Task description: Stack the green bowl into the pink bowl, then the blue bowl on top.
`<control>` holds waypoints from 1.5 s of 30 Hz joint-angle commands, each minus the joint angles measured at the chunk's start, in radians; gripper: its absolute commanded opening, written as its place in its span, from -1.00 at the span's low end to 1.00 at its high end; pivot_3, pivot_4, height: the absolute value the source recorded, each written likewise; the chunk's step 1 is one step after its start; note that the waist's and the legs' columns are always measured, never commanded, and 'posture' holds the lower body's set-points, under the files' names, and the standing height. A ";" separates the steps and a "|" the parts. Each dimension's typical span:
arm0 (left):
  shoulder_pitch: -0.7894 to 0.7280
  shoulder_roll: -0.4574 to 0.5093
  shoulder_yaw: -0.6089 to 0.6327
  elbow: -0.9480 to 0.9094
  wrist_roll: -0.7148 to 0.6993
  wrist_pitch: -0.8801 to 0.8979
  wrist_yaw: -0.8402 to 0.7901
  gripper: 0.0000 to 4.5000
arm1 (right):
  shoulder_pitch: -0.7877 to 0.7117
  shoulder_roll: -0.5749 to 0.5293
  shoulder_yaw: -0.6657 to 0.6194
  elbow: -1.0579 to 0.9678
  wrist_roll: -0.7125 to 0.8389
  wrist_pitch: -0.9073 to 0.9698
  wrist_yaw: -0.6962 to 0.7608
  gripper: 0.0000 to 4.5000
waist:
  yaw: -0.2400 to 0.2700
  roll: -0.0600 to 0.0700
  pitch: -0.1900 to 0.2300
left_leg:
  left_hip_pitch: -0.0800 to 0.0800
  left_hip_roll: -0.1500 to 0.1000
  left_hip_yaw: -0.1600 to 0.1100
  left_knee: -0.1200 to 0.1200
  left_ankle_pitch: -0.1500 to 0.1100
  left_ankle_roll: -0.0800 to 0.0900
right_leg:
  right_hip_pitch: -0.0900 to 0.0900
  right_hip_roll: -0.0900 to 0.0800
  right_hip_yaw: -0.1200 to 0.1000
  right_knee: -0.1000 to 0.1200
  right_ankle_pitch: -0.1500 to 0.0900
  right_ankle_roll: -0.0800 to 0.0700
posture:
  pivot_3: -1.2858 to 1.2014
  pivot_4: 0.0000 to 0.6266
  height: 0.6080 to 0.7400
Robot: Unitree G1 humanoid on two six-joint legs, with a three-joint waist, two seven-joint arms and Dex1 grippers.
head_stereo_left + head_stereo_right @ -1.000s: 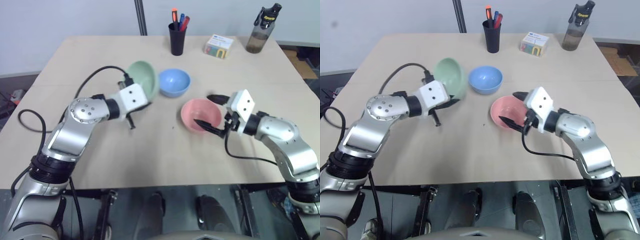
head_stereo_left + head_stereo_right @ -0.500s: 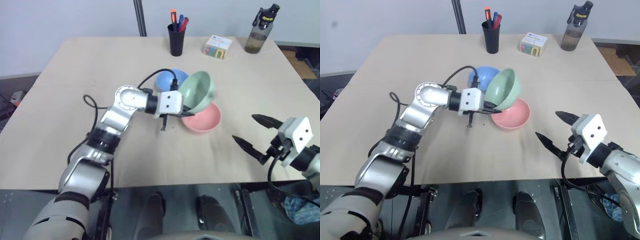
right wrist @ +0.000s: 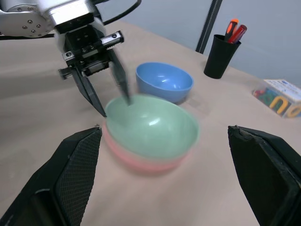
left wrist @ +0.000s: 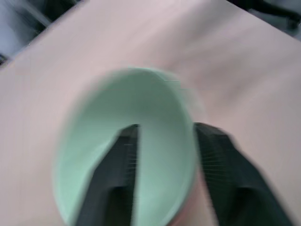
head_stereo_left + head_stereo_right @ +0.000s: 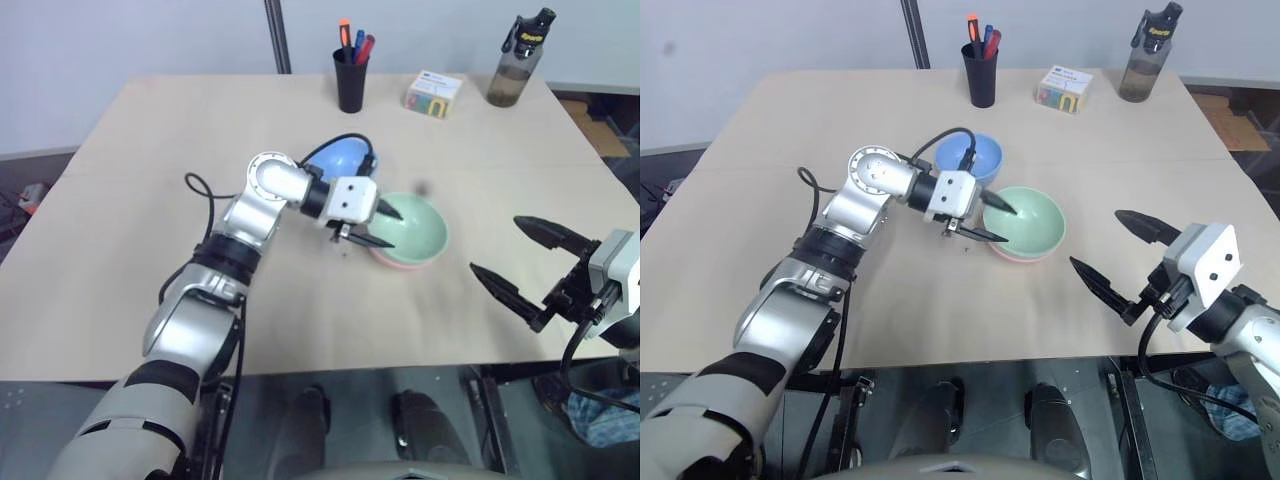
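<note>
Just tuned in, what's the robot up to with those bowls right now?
It is stacking bowls on the table. The green bowl now sits inside the pink bowl, whose rim peeks out underneath. The left gripper is at the green bowl's near rim with its fingers spread, one over the inside and one outside, apparently letting go. The right gripper hangs open off to the side, holding nothing. The blue bowl sits just behind the stack, not yet placed on top.

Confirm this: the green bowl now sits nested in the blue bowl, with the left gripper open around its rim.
Wrong bowl. The green bowl sits nested in the pink bowl, as the right wrist view shows; the blue bowl stands empty behind. The left gripper is open around the rim.
</note>
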 commanded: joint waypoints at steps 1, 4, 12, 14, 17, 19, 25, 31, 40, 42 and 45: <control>-0.065 0.084 0.073 0.073 0.090 -0.016 0.172 0.41 | -0.038 -0.010 0.028 0.008 0.001 -0.013 -0.013 1.00 | -0.005 0.000 0.000 | 0.000 0.000 0.000 0.000 0.000 0.000 | 0.000 0.000 0.000 0.000 0.000 0.000 | 0.03 -0.52 1.00; -0.077 0.186 0.015 0.160 0.233 -0.104 0.227 0.41 | -0.076 -0.008 0.073 0.038 -0.014 -0.029 -0.013 1.00 | -0.013 0.000 0.000 | 0.002 0.001 0.000 0.000 0.000 0.000 | 0.000 0.001 0.001 0.000 0.000 0.000 | 0.03 -0.52 1.00; -0.201 0.166 -0.116 0.446 0.502 -0.257 0.469 0.41 | -0.166 0.010 0.183 0.101 -0.079 -0.068 -0.019 1.00 | 0.030 -0.002 0.001 | -0.003 -0.001 -0.001 0.002 0.000 0.001 | 0.000 0.001 -0.001 -0.002 0.001 0.002 | 0.03 -0.52 1.00; -0.227 0.142 -0.144 0.502 0.560 -0.266 0.549 0.41 | -0.178 0.018 0.212 0.107 -0.096 -0.076 -0.024 1.00 | 0.030 -0.003 0.001 | -0.003 -0.002 -0.002 0.003 -0.001 0.001 | 0.000 0.000 0.000 -0.002 0.001 0.002 | 0.03 -0.52 1.00; -0.272 0.114 -0.159 0.569 0.602 -0.262 0.627 0.41 | -0.187 0.024 0.231 0.103 -0.111 -0.080 -0.030 1.00 | 0.024 -0.003 0.001 | -0.004 -0.002 -0.002 0.003 -0.001 0.001 | 0.000 0.000 0.000 -0.002 0.001 0.002 | 0.03 -0.52 1.00; -0.295 0.103 -0.163 0.599 0.613 -0.262 0.643 0.41 | -0.190 0.026 0.234 0.098 -0.114 -0.079 -0.035 1.00 | 0.018 -0.003 0.001 | -0.003 -0.002 -0.001 0.003 -0.001 0.002 | 0.000 0.000 0.000 -0.002 0.001 0.002 | 0.03 -0.52 1.00; -0.321 0.053 -0.182 0.682 0.652 -0.258 0.671 0.41 | -0.188 0.033 0.237 0.097 -0.133 -0.086 -0.050 1.00 | 0.017 -0.003 0.001 | -0.003 -0.002 -0.001 0.003 -0.001 0.002 | 0.000 0.000 0.000 -0.001 0.001 0.002 | 0.03 -0.52 1.00; -0.323 0.017 -0.185 0.730 0.657 -0.261 0.671 -0.23 | -0.174 0.029 0.223 0.092 -0.141 -0.089 -0.055 1.00 | 0.020 -0.003 0.001 | -0.003 -0.002 -0.001 0.003 -0.001 0.002 | 0.000 0.000 0.000 -0.001 0.001 0.002 | 0.03 -0.52 1.00; -0.328 0.039 -0.120 0.705 0.572 -0.364 0.558 -0.95 | -0.161 0.028 0.217 0.100 -0.163 -0.102 -0.057 1.00 | 0.020 -0.003 0.001 | -0.003 -0.002 -0.001 0.003 -0.001 0.002 | 0.000 0.000 0.000 -0.001 0.001 0.002 | 0.03 -0.52 1.00; -0.324 0.040 -0.082 0.679 0.508 -0.415 0.468 -0.95 | -0.155 0.029 0.213 0.097 -0.163 -0.103 -0.056 1.00 | 0.020 -0.003 0.001 | -0.003 -0.002 -0.001 0.003 -0.001 0.002 | 0.000 0.000 0.000 -0.001 0.001 0.002 | 0.03 -0.52 1.00; -0.299 0.026 0.001 0.574 0.301 -0.486 0.175 -0.95 | -0.122 0.029 0.195 0.089 -0.160 -0.110 -0.049 1.00 | 0.024 -0.003 0.001 | -0.003 -0.002 -0.001 0.003 -0.001 0.002 | 0.000 0.000 0.000 -0.001 0.002 0.002 | 0.03 -0.52 1.00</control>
